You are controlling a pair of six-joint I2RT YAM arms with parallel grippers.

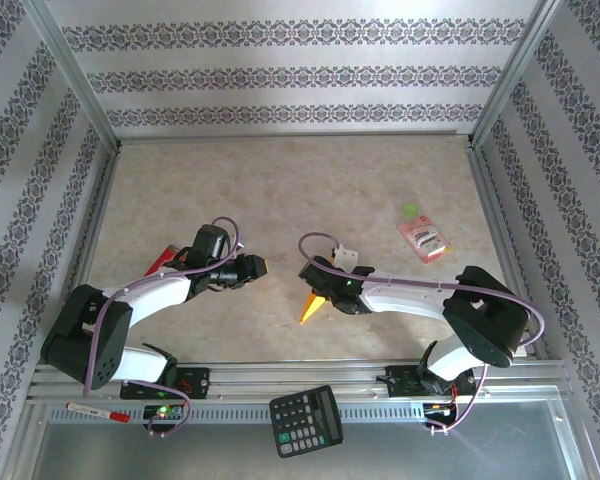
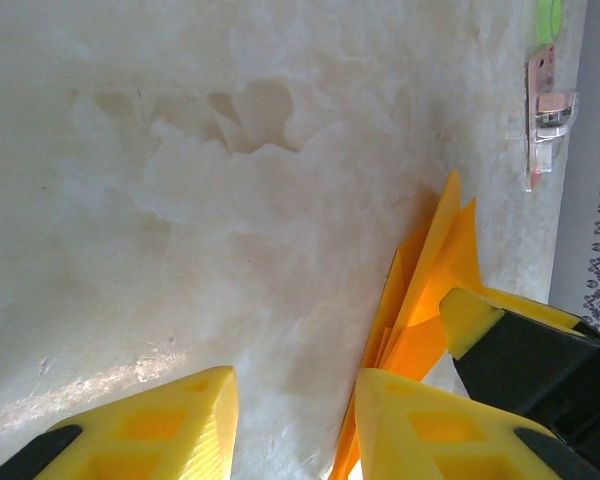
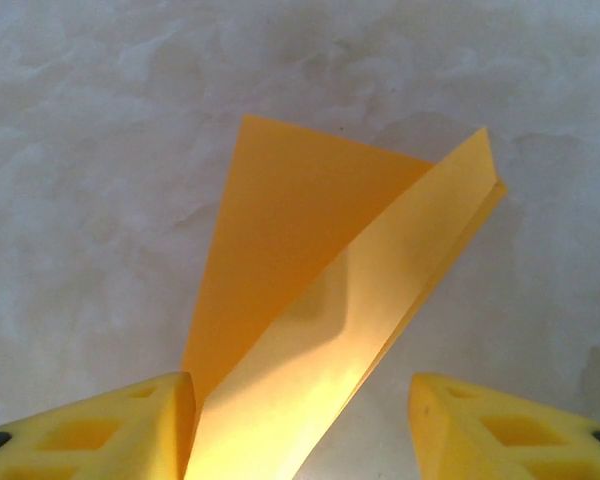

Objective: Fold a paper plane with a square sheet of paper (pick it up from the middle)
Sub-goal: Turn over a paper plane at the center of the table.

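Paper: the paper plane (image 3: 310,300) is a folded orange-yellow shape with one flap lifted off the other, sitting in the gap of the right gripper (image 3: 300,390) and reaching out ahead of its fingertips over the table (image 3: 100,150).
Long axis: it runs almost straight ahead along the line of the right fingers, leaning a little towards the picture-right finger at its far end. I cannot tell which end is the nose.
Right fingers: the jaws stand apart around the paper. The picture-left finger (image 3: 90,430) touches the fold's edge, and the other finger (image 3: 520,430) stands clear of the paper with bare table between them. I judge this a straddle, not a pinch.
Left fingers: the left gripper (image 2: 295,380) is parted with nothing but table between its tips.
Paper from the left fingers: it lies just outside the picture-right finger (image 2: 450,430), not in the gap, with its length running ahead alongside that finger.
Nearer arm: the right, plainly. From above, the right gripper (image 1: 320,293) is over the paper (image 1: 311,309), and the left gripper (image 1: 255,266) sits beside it.
What the next move turns on: probably closing the right fingers squarely across the fold. The lifted flap could spring or skid if only one finger bears on it.
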